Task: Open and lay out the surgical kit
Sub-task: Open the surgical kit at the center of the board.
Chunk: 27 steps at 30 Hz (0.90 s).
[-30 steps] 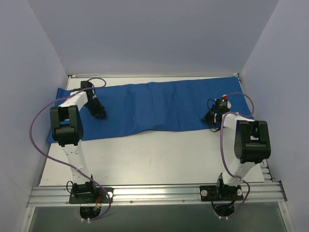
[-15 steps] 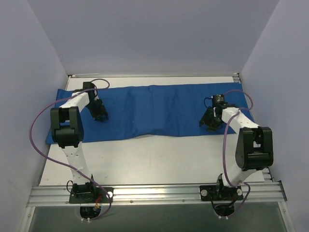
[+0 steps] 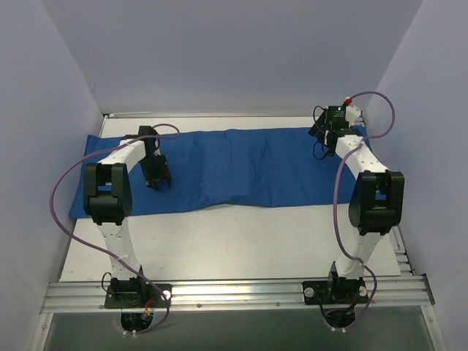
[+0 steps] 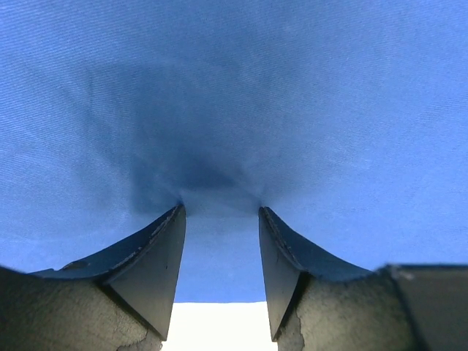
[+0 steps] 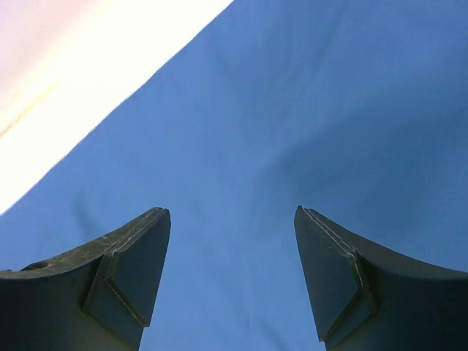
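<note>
The left gripper (image 4: 221, 212) is released: its two dark fingers (image 4: 157, 252) stand apart with a clear gap and nothing is pinched between them. Their tips sit right down at the cloth (image 4: 292, 88), which darkens into a shadow just ahead of them; whether the tips actually touch it cannot be told. The blue fabric fills the wrist view ahead of and to both sides of this gripper. Behind the tips, a small patch of pale table (image 4: 219, 325) shows in the gap between the fingers.

The right gripper (image 5: 232, 212) is also released, its fingers (image 5: 131, 270) spread wider than the left pair and holding nothing. It hangs clear above the cloth, which lies smooth below and ahead of it. Ahead and to its left, the cloth's straight edge runs diagonally, with bare table beyond it.

In the top view, the cloth lies opened out as one long, lightly creased sheet across the far half of the table, reaching from beyond the left gripper over to the right one. The left gripper is over its left part, with fabric on every side of it. The right gripper is at the far right corner of the sheet, its arm stretched out towards the back wall. A purple cable (image 3: 62, 194) loops beside each arm.
</note>
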Each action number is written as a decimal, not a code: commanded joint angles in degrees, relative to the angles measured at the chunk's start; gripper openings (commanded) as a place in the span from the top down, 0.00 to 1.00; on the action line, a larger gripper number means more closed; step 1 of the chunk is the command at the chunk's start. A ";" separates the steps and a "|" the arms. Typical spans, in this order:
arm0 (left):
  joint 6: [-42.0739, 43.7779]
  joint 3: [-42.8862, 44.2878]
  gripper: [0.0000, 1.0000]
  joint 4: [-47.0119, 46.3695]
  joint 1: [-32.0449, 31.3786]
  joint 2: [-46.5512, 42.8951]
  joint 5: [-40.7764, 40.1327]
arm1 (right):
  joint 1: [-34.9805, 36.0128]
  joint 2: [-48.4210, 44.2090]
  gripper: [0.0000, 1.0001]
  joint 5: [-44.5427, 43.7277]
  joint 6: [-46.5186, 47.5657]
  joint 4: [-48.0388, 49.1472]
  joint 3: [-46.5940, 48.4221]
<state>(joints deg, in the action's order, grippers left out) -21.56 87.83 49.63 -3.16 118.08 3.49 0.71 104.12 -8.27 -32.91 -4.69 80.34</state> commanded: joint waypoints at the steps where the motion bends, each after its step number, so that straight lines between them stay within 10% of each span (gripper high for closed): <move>1: 1.35 1.73 0.46 0.82 -0.01 -0.31 -0.14 | -4.47 7.05 0.31 -7.72 1.88 4.96 8.32; 6: 1.35 1.38 0.48 -1.10 -0.62 0.04 -0.32 | -7.47 20.48 0.47 -7.82 3.38 1.45 21.07; 10: 0.12 2.60 0.58 -0.85 -1.15 2.58 -0.15 | -9.50 26.40 0.99 -2.29 2.50 -2.08 26.28; 27: -2.52 6.29 0.70 1.35 -3.87 8.21 -0.06 | -18.29 31.14 1.00 0.54 2.84 -7.70 18.36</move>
<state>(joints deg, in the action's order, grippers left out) -22.81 93.19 53.25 -5.21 122.45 1.91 -14.63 133.36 -4.71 -31.51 -3.29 101.34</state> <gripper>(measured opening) 0.302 0.026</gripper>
